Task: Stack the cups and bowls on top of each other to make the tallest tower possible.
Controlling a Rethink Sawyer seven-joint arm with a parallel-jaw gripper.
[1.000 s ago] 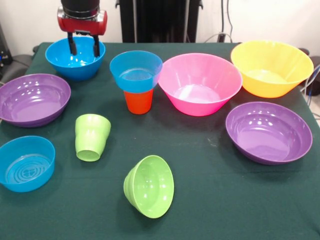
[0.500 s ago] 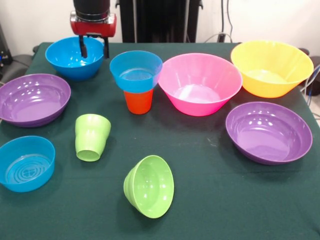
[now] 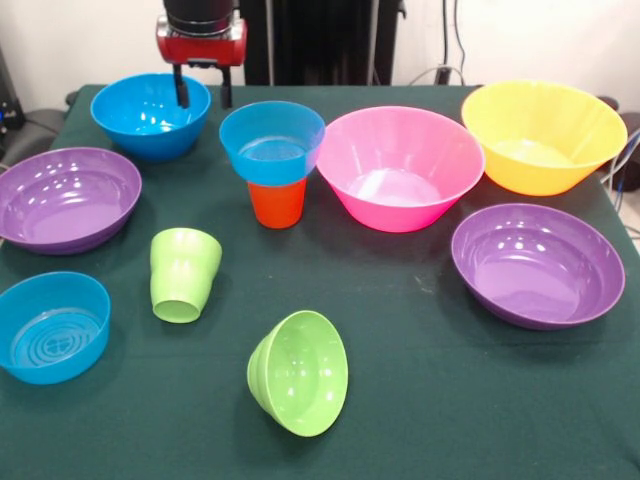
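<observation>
glossy plastic bowls (image 3: 398, 168) and cups (image 3: 183, 273) on matt cloth (image 3: 430, 400).

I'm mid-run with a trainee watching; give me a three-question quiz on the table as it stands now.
1. True or false: the tower now consists of a blue bowl sitting on the orange cup.
2. Multiple choice: the small lime green bowl is A) upright, B) tipped on its side, C) nested in a purple bowl.
3. Fill in: the gripper, jaws open and empty, hangs beside the far ____ bowl.

Key: 1 true; 2 B; 3 blue.
</observation>
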